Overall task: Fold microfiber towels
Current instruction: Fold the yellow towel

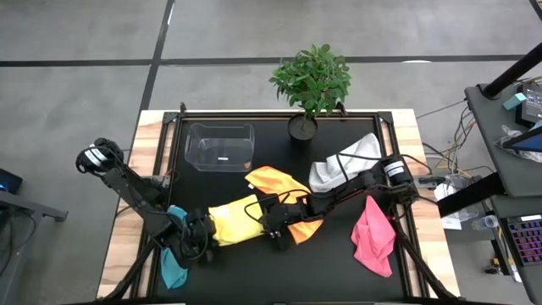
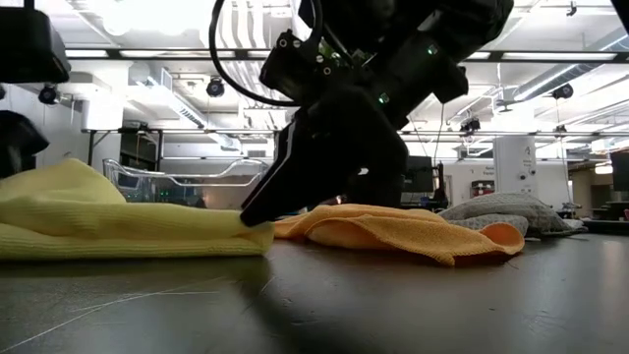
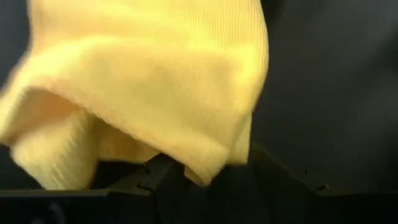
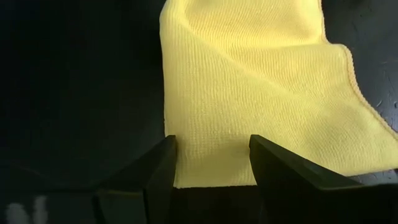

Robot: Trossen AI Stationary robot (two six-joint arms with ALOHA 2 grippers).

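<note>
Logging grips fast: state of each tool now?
Left tool: open, yellow towel draped at it.
Right tool: open, straddling the yellow towel's edge.

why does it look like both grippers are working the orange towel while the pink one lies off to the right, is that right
Not quite: both grippers, left and right, are at the yellow towel, as both wrist views show. The orange towel lies beside it, untouched. The pink towel does lie to the right.

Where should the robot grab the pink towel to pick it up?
Probably at the narrow upper tip of the crumpled pink microfiber towel, coming straight down from above. It lies bunched on the black table near the right edge, tapering to a point at the end toward the plant, with nothing on top of it. That tip looks easiest to pinch; the right hand is the nearer one.
</note>
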